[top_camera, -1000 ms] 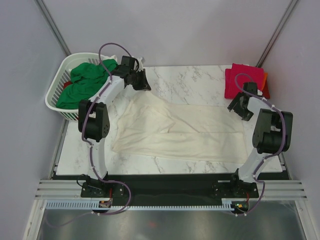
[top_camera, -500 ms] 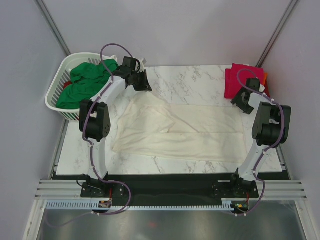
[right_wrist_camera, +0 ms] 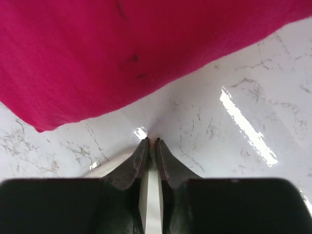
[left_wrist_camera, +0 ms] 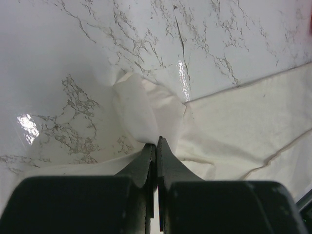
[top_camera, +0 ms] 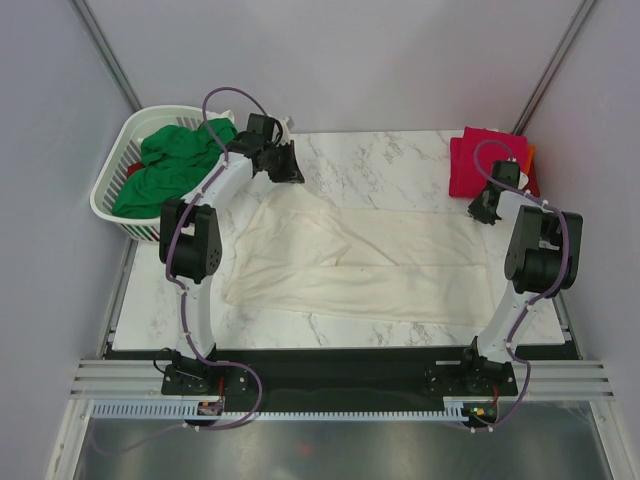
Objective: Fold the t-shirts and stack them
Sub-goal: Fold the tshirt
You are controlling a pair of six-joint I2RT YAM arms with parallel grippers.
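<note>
Early going, I judge: crimson-pink shirt (top_camera: 480,160) lies folded at far right, green shirt (top_camera: 170,165) waits in basket (top_camera: 105,200). Cream shirt (top_camera: 380,265) spread mid-surface (top_camera: 380,160). Left claw (left_wrist_camera: 156,141) clamped on its corner. Right claw (right_wrist_camera: 151,141) nearly closed at opposite corner, grip I cannot tell

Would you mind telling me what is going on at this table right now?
Two robot arms are working on a cream shirt spread flat on the marble table. The left pincer is shut on its far left corner, and the right pincer is closing on its far right corner, next to a folded pink shirt. A green shirt waits in the white basket.
</note>
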